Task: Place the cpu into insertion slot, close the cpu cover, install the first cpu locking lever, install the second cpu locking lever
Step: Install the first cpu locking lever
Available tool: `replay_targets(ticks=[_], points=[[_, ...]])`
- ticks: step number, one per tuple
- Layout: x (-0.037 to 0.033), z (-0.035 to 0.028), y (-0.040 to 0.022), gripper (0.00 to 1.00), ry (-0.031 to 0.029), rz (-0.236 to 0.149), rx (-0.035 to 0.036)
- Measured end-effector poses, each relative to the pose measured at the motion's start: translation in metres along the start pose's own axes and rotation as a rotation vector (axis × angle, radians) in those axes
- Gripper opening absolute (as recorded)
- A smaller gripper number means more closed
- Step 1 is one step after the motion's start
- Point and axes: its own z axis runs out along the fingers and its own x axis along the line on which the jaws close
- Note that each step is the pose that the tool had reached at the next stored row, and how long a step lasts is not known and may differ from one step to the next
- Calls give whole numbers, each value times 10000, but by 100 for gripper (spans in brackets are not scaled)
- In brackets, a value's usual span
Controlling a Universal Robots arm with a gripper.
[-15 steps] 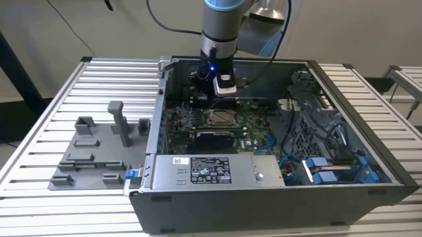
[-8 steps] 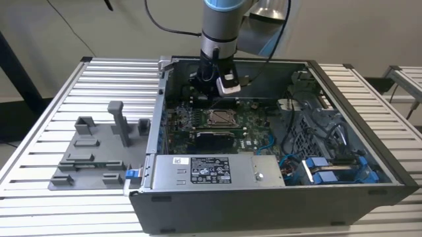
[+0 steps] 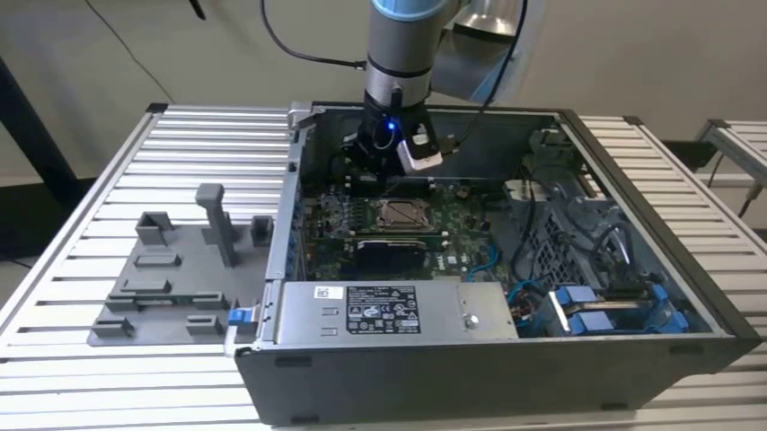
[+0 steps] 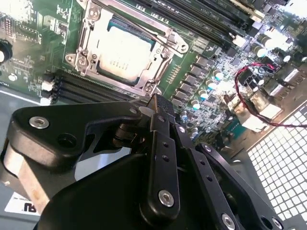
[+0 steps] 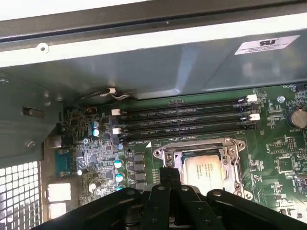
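- Beyond the tips of the jaws, a little apart from them, the cpu [image 4: 122,52] lies flat in the insertion slot [image 5: 178,162]. Its silver-grey metal top faces up and carries small print.
- It is square, so no side reads as a long axis. Its edges run parallel to the slot's rim and to the long dark memory slots [image 5: 187,117], which lie farther from the jaws, past the slot, in the first wrist view.
- Around the cpu, the cpu cover [image 4: 86,43] lies down flat over the slot, and its square window frames the metal top.
- On the cover's side farthest from the jaws, a thin metal locking lever [image 4: 148,32] runs along the frame. I cannot tell whether it is hooked down.
- The jaws are clenched tip to tip, with nothing between them and nothing touching them.
- In the second wrist view their tips sit just beside the nearest corner of the cover. How high they hang above it cannot be told.
- In the exterior view the arm [image 3: 396,54] comes straight down into the open computer case [image 3: 480,377], with the jaws pointing at the green motherboard [image 3: 468,224].
- Below the jaws in that view, the cpu lies on their side toward the power supply [image 3: 372,310].
- The case stands on a slatted surface [image 3: 108,180]. A grey fixture [image 3: 168,269] sits well apart from the jaws, toward the exterior view's left.
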Motion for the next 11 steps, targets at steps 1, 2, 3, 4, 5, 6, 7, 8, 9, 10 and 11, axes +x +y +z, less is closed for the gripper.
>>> replay_targets(ticks=[1,2,3,4,5,6,7,8,9,10,11], points=[[0,0,0,11,-30,-94,-19],[0,2,0,11,-101,-200,-36],[-1,3,0,11,-187,-322,-55],[0,5,-1,11,-252,-429,-78],[0,9,-1,11,-282,-522,-112],[-1,12,-1,11,-296,-592,-162],[-1,15,-1,11,-299,-646,-235],[0,17,-1,11,-296,-693,-322],[0,19,0,11,-293,-735,-424],[0,21,0,11,-288,-773,-531],[-1,23,0,11,-280,-811,-640]])
